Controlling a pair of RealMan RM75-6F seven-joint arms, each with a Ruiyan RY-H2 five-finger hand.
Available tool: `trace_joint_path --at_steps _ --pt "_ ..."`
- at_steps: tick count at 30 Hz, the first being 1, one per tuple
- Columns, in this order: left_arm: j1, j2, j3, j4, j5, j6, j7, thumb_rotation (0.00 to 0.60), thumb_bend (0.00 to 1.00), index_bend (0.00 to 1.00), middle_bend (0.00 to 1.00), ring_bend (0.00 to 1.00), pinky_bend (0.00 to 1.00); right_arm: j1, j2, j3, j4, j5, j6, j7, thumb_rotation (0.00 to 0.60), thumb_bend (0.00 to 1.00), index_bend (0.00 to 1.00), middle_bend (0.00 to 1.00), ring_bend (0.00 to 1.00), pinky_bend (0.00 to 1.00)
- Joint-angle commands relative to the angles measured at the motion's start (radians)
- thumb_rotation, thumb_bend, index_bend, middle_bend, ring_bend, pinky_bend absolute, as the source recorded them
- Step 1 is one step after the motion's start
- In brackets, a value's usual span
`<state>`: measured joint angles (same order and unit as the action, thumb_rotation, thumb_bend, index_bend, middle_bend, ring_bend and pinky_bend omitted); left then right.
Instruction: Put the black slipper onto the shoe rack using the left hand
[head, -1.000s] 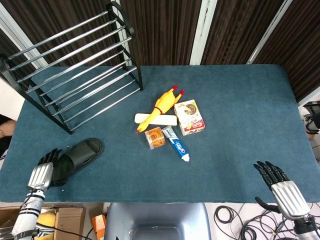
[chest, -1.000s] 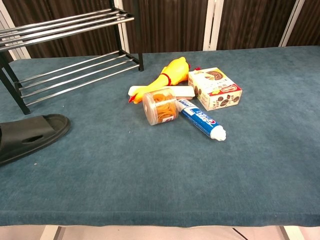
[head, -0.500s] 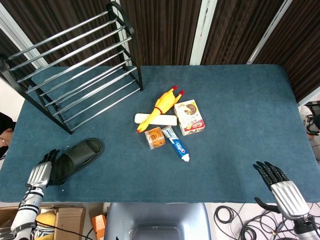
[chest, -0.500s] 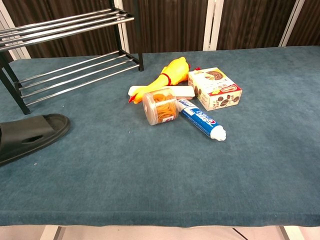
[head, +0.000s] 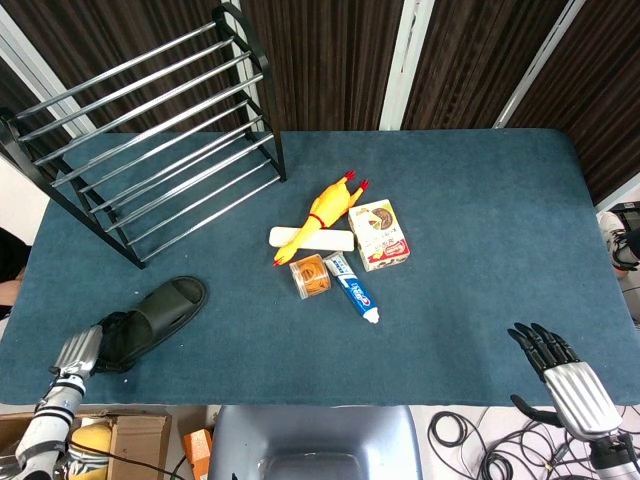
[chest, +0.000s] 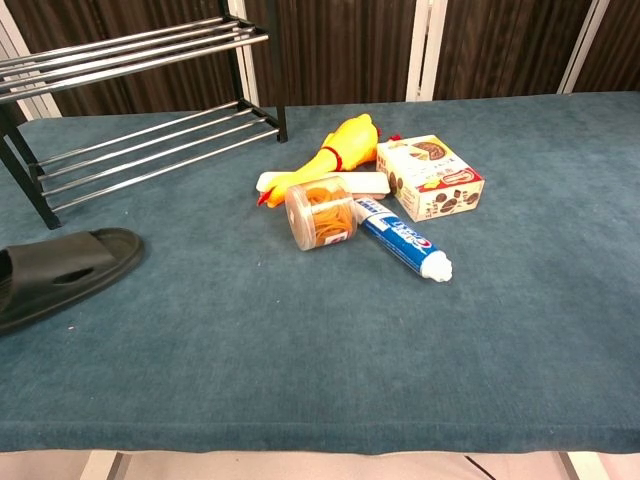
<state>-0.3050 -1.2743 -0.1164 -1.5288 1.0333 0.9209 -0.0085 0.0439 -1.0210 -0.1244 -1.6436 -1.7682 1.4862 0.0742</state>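
The black slipper lies flat on the blue table near the front left, toe pointing toward the shoe rack; the chest view shows the slipper at its left edge. My left hand is at the slipper's heel by the table's front edge, its dark fingers curled over the heel. The heel end is partly hidden under them. My right hand hovers over the front right edge, fingers apart and holding nothing. The rack stands empty at the back left.
A cluster sits mid-table: a yellow rubber chicken, a white bar, a snack box, a jar of orange rings and a toothpaste tube. A cardboard box stands below the front left edge.
My left hand has sunk slightly, almost in place, and its fingers have curled onto the slipper's heel. The slipper has shifted only slightly. The right hand has not moved.
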Motion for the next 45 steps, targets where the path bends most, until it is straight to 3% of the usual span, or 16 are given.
trace_joint_path --at_steps 1,4,10,16,19,25,32,42,45 --pt "0.034 0.012 -0.034 -0.065 0.06 0.056 -0.157 0.6 0.21 0.41 0.61 0.65 0.83 -0.001 0.001 0.0 0.001 -0.001 0.002 0.002 0.6 0.16 0.0 0.05 0.01 0.14" --pt "0.059 0.034 -0.055 -0.13 0.093 0.067 -0.303 0.6 0.24 0.44 0.63 0.66 0.84 -0.002 0.002 0.001 0.0 0.0 0.006 0.005 0.6 0.16 0.0 0.05 0.01 0.14" --pt "0.081 0.074 -0.073 -0.219 0.163 0.093 -0.468 0.6 0.28 0.46 0.66 0.69 0.86 -0.004 0.005 -0.003 0.003 -0.008 0.013 0.013 0.6 0.16 0.0 0.05 0.01 0.14" --pt "0.018 0.109 -0.077 -0.317 0.162 -0.03 -0.536 0.6 0.28 0.47 0.65 0.69 0.86 0.0 0.002 -0.003 0.001 -0.008 0.003 0.005 0.6 0.16 0.0 0.05 0.01 0.14" --pt "-0.041 0.086 -0.093 -0.331 0.086 -0.095 -0.502 0.6 0.28 0.47 0.65 0.69 0.86 0.0 0.005 -0.007 0.001 -0.016 0.005 0.009 0.6 0.16 0.0 0.05 0.01 0.14" --pt "-0.184 -0.004 -0.143 -0.283 -0.188 -0.139 -0.373 0.6 0.29 0.49 0.65 0.69 0.86 0.005 0.005 -0.006 0.004 -0.009 -0.007 0.011 0.6 0.16 0.0 0.05 0.01 0.14" --pt "-0.359 -0.104 -0.188 -0.167 -0.547 -0.028 -0.138 0.6 0.3 0.5 0.66 0.69 0.86 0.0 0.013 -0.01 0.005 -0.013 0.005 0.021 0.6 0.16 0.0 0.05 0.01 0.14" --pt "-0.498 -0.172 -0.248 -0.064 -0.81 0.153 0.113 0.6 0.3 0.51 0.68 0.72 0.88 -0.002 0.017 -0.014 0.006 -0.019 0.005 0.02 0.6 0.16 0.0 0.05 0.01 0.14" --pt "-0.519 -0.186 -0.274 -0.036 -0.86 0.147 0.151 0.6 0.3 0.51 0.68 0.72 0.88 -0.002 0.019 -0.016 0.007 -0.021 0.007 0.023 0.6 0.16 0.0 0.05 0.01 0.14"
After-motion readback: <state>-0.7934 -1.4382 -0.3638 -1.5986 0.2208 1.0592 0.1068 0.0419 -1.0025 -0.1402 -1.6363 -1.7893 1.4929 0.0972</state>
